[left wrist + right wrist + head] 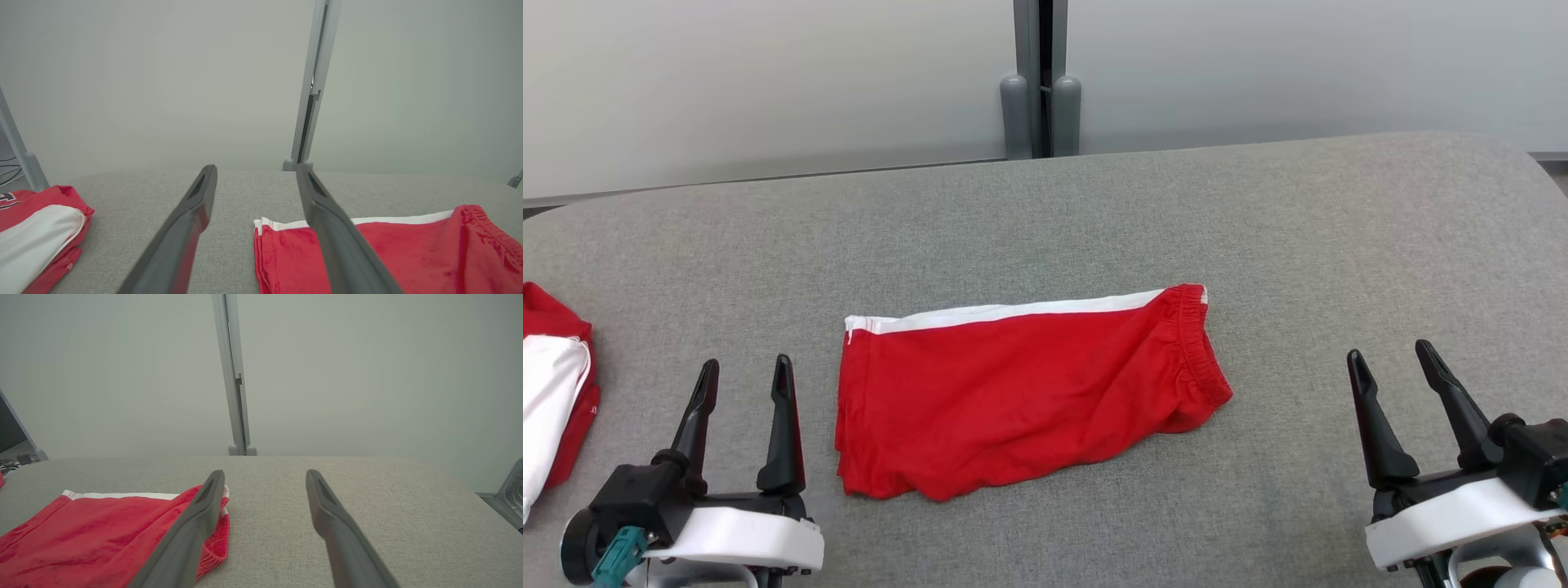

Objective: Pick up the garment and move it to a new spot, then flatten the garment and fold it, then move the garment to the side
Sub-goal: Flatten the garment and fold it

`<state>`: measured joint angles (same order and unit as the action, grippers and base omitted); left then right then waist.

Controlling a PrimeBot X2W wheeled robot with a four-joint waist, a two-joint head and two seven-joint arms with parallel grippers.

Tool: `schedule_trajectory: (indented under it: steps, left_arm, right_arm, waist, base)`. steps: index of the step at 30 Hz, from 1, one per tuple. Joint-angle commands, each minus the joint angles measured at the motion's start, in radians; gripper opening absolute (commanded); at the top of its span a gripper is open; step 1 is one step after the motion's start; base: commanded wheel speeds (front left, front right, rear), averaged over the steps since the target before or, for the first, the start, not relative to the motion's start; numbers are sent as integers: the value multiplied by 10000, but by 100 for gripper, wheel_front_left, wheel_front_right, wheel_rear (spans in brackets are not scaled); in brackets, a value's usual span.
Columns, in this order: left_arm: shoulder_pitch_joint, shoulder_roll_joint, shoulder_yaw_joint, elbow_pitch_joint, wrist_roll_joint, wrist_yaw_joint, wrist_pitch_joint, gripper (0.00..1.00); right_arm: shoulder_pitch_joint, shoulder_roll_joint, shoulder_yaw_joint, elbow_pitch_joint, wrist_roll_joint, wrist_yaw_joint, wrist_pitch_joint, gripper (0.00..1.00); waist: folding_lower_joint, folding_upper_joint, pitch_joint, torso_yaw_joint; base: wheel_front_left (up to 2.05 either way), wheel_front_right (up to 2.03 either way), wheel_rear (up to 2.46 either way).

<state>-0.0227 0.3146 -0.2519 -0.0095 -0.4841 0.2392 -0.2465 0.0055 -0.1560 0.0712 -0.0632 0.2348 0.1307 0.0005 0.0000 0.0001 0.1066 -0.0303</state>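
Red and white cloth, a second garment [551, 384], lies bunched at the left edge of the grey fabric table [1045, 212], apart from the work. Just right of it the left gripper [747, 363] is over the near part of the table. Its jaws stand wide apart and empty, and its fingers are beside the left hem of the task's garment [1013, 392] without touching it. That garment, red shorts with a white stripe along the far edge, lies folded in the middle of the table, waistband to the right. Its near edge is rumpled and the layers at the left hem sit stacked. Well to the right, the right gripper [1388, 351] is likewise spread open, holds nothing and is clear of the waistband.

Judgement: folding appears done; the move to the side remains. Risks noted:
- A pinch that catches only the top layer would peel the fold open.
- A one-sided lift would let the free end sag and drag on the coarse surface, bunching it.
- A move leftward could end on top of the second garment.
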Motion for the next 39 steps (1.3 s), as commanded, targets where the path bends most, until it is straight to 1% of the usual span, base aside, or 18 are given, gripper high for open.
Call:
schedule_trajectory:
  steps: [1, 7, 17, 21, 25, 28, 33, 36, 39]
  left_arm:
    - [190, 105, 68, -116, -79, -30, 8, 100]
    - [537, 224, 82, -364, -174, 5, 71, 100]
    - [538, 271, -22, -546, -170, 93, 288, 100]
    - [409, 273, -87, -611, -131, 152, 410, 100]
    - [126, 188, -183, -699, -121, 90, 415, 100]
    - [-177, 108, -281, -689, -109, -14, 383, 100]
    - [-771, -87, -496, -420, -74, -168, 381, 100]
    - [-1131, -217, -630, -238, -7, -279, 313, 100]
    - [-1436, -278, -737, -39, 20, -394, 266, 100]
  right_arm:
    - [129, -82, -24, -74, -106, 0, 37, 100]
    - [263, -125, -41, -215, -97, 0, 170, 100]
    - [286, -126, -91, -304, -99, 0, 228, 100]
    - [200, -151, -143, -290, -134, 0, 273, 100]
    - [-116, -265, -99, -179, -179, 0, 337, 100]
    - [-439, -375, 113, 81, -115, 0, 413, 100]
    - [-1332, -433, 851, 862, 74, 0, 350, 100]
    - [-1943, -396, 1262, 1469, 160, -1, 279, 100]
    - [-2431, -382, 1441, 2219, 213, -1, 260, 100]
  waist:
    - [0, -1, -105, 15]
    - [0, -1, -185, 46]
    - [0, -1, -109, 81]
    - [0, -1, 85, 193]
    - [0, -1, 574, 437]
    - [0, -1, 1040, 689]
    - [0, -1, 1763, 1112]
    - [0, -1, 2172, 1285]
    - [0, -1, 2430, 1368]
  base:
    - [0, 0, 0]
    - [0, 0, 0]
    - [0, 0, 0]
    - [0, 0, 0]
    - [0, 0, 0]
    - [0, 0, 0]
    - [0, 0, 0]
    - [0, 0, 0]
    - [0, 0, 0]
